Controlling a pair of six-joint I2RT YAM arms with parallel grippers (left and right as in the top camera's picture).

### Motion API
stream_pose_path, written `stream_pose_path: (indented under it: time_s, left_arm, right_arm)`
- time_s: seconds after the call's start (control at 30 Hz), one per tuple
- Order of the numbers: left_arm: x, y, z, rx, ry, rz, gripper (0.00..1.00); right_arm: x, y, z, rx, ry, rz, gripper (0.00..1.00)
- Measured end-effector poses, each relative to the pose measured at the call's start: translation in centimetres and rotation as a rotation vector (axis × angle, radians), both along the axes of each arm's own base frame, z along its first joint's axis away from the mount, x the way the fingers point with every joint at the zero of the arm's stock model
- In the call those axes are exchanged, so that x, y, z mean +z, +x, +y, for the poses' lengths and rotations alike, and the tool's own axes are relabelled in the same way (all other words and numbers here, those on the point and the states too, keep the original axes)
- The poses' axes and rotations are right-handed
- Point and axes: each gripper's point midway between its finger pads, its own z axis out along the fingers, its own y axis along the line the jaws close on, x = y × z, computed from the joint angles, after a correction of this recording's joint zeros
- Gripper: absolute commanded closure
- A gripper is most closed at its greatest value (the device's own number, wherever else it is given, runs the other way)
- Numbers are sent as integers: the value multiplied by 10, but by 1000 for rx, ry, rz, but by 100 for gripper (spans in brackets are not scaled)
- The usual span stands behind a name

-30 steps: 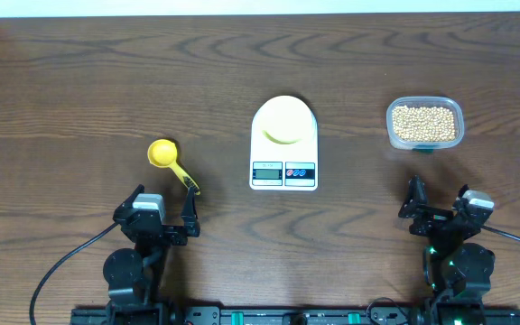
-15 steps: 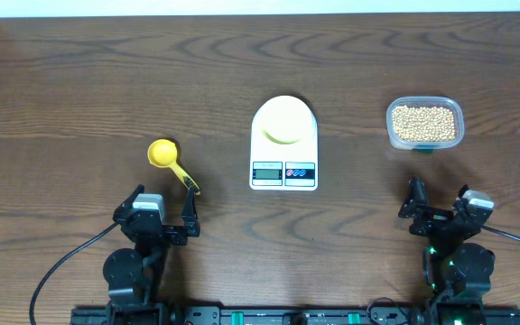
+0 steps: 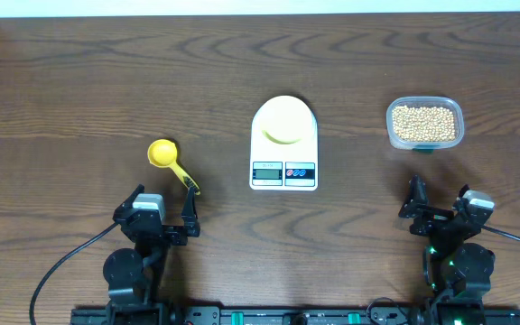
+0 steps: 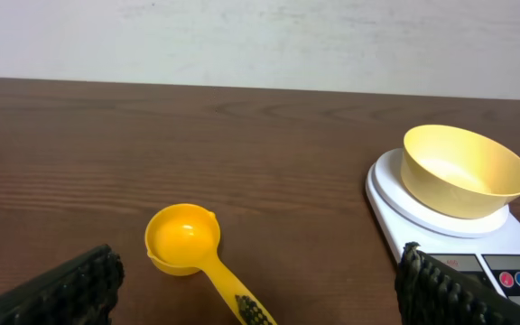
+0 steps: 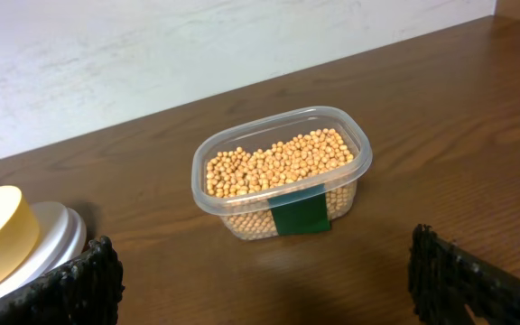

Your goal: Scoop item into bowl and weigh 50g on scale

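Observation:
The pale-yellow bowl (image 3: 283,122) stands empty on the white scale (image 3: 283,171) at the table's middle; both show in the left wrist view, bowl (image 4: 464,170) on scale (image 4: 395,194). Tan beans (image 3: 424,123) fill a clear plastic tub (image 3: 393,134) at the right, also in the right wrist view (image 5: 273,162). A bright yellow scoop (image 3: 170,161) lies left of the scale, handle toward my left gripper (image 3: 162,215). That gripper is open and empty, just short of the scoop (image 4: 188,242). My right gripper (image 3: 440,203) is open and empty, near the front edge, below the tub.
A green label (image 5: 301,213) marks the tub's near wall. A pale wall (image 4: 260,36) runs behind the table's far edge. Dark wood table (image 3: 106,81) spreads around the objects.

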Motion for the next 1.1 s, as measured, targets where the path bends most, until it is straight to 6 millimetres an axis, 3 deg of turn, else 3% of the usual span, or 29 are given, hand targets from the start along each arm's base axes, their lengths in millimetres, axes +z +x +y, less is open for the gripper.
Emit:
stream_pose_path:
  time_s: [0.63, 0.77, 0.87, 0.97, 1.1]
  left_arm:
    - [8, 3, 1, 3, 0, -47, 2]
    - [21, 5, 0, 4, -27, -102, 2]
    - [20, 4, 0, 6, -47, -90, 2]
    - [31, 4, 1, 10, -52, -93, 2]
    - [84, 3, 2, 16, -43, -143, 2]
  right_arm:
    - [0, 0, 0, -1, 0, -1, 1]
    - [9, 1, 0, 0, -8, -35, 1]
    - [16, 1, 0, 5, -42, -51, 1]
    - [38, 0, 0, 7, -84, -87, 1]
    - [99, -5, -1, 6, -136, -170, 1]
